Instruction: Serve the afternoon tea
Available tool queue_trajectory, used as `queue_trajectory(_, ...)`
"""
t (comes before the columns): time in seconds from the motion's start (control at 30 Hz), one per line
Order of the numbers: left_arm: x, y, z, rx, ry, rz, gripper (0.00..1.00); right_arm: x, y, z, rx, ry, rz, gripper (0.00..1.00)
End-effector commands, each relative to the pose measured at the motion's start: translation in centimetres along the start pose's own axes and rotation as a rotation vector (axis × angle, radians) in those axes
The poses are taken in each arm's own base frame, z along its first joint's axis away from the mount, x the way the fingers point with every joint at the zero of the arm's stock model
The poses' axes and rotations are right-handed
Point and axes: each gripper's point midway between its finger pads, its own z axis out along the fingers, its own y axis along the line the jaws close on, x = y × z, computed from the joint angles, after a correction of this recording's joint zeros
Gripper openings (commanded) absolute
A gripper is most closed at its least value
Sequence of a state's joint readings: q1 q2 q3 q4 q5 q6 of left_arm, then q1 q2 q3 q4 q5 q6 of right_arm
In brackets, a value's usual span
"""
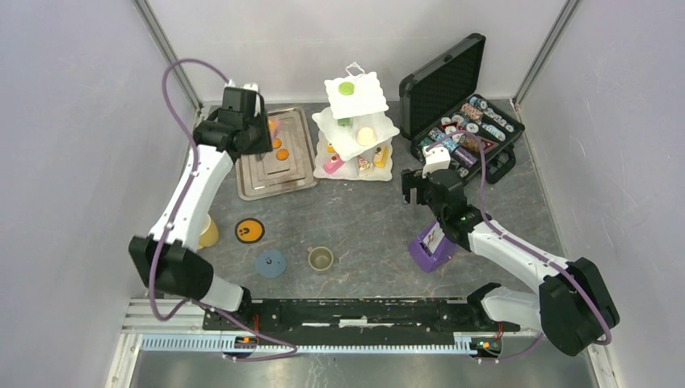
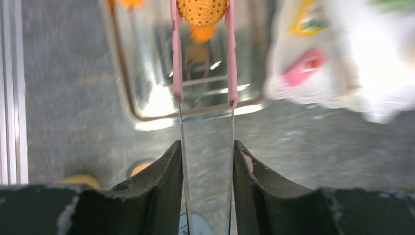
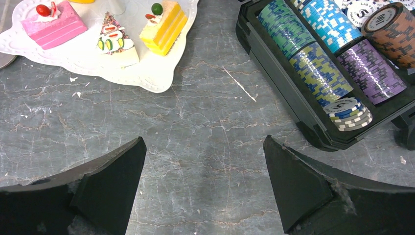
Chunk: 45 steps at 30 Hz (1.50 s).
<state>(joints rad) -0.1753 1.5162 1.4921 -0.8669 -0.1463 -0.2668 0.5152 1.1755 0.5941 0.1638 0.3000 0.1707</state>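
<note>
My left gripper (image 2: 205, 147) is shut on a pair of metal tongs (image 2: 177, 73) with pink tips. The tips pinch a round orange biscuit (image 2: 202, 12) above the steel tray (image 2: 147, 115). From above, that gripper (image 1: 260, 133) hangs over the tray (image 1: 275, 174), where another orange pastry (image 1: 282, 154) lies. The white three-tier stand (image 1: 355, 121) holds green, cream, pink and yellow pastries. My right gripper (image 3: 204, 147) is open over bare table, just near of the stand's bottom tier (image 3: 147, 73) with its pink cake (image 3: 51, 24) and yellow cake (image 3: 164, 24).
A yellow mug (image 1: 208, 232) stands by the left arm, with an orange coaster (image 1: 250, 231), a blue coaster (image 1: 270, 263) and an olive cup (image 1: 321, 259) nearby. The open black case of poker chips (image 1: 464, 121) sits back right. A purple card holder (image 1: 430, 246) stands under the right arm.
</note>
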Motion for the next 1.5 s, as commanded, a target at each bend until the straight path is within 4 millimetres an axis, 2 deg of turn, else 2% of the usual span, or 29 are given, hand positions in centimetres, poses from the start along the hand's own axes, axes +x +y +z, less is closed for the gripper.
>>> queue_trajectory(0.0, -6.6, -5.7, -11.6, 0.194, -0.340, 0.118, 0.30, -2.7, -0.1, -0.1, 0.017, -0.067, 0.015, 0.98)
queue_trajectory(0.1, -7.0, -9.1, -16.0, 0.327, -0.406, 0.156, 0.29, -2.9, -0.2, -0.1, 0.020, -0.071, 0.016, 0.98)
queue_trajectory(0.23, -6.8, -13.8, -20.5, 0.500, -0.473, 0.228, 0.29, -2.9, -0.2, -0.2, 0.023, -0.072, 0.016, 0.98)
queue_trajectory(0.33, -6.3, -17.7, -22.6, 0.592, -0.503, 0.295, 0.30, -3.0, -0.2, -0.2, 0.023, -0.076, 0.017, 0.98)
queue_trajectory(0.4, -6.1, -19.9, -22.7, 0.599, -0.510, 0.341, 0.30, -2.9, -0.2, -0.3, 0.023, -0.076, 0.018, 0.98)
queue_trajectory(0.5, -6.4, -22.7, -21.3, 0.548, -0.498, 0.377, 0.30, -3.0, -0.3, -0.3, 0.024, -0.078, 0.020, 0.98)
queue_trajectory(0.53, -6.4, -23.5, -20.3, 0.510, -0.480, 0.380, 0.30, -3.1, -0.3, -0.4, 0.027, -0.080, 0.020, 0.98)
queue_trajectory(0.57, -6.6, -24.3, -20.3, 0.505, -0.481, 0.385, 0.30, -3.0, -0.4, -0.4, 0.028, -0.079, 0.020, 0.98)
queue_trajectory(0.7, -7.5, -26.0, -18.1, 0.395, -0.477, 0.362, 0.30, -3.2, -0.5, -0.5, 0.032, -0.085, 0.019, 0.98)
queue_trajectory(0.83, -8.2, -26.0, -15.8, 0.282, -0.480, 0.331, 0.31, -3.1, -0.4, -0.5, 0.029, -0.083, 0.020, 0.98)
queue_trajectory(0.93, -7.8, -26.0, -14.2, 0.232, -0.457, 0.332, 0.31, -3.1, -0.4, -0.4, 0.028, -0.083, 0.021, 0.98)
queue_trajectory(1.07, -7.2, -26.4, -13.2, 0.230, -0.430, 0.332, 0.35, -3.1, -0.4, -0.4, 0.026, -0.084, 0.023, 0.98)
queue_trajectory(1.37, -6.7, -26.3, -12.4, 0.212, -0.410, 0.348, 0.52, -2.9, -0.3, -0.4, 0.022, -0.079, 0.022, 0.98)
queue_trajectory(1.47, -6.7, -26.3, -12.6, 0.219, -0.411, 0.351, 0.54, -3.0, -0.2, -0.3, 0.018, -0.080, 0.024, 0.98)
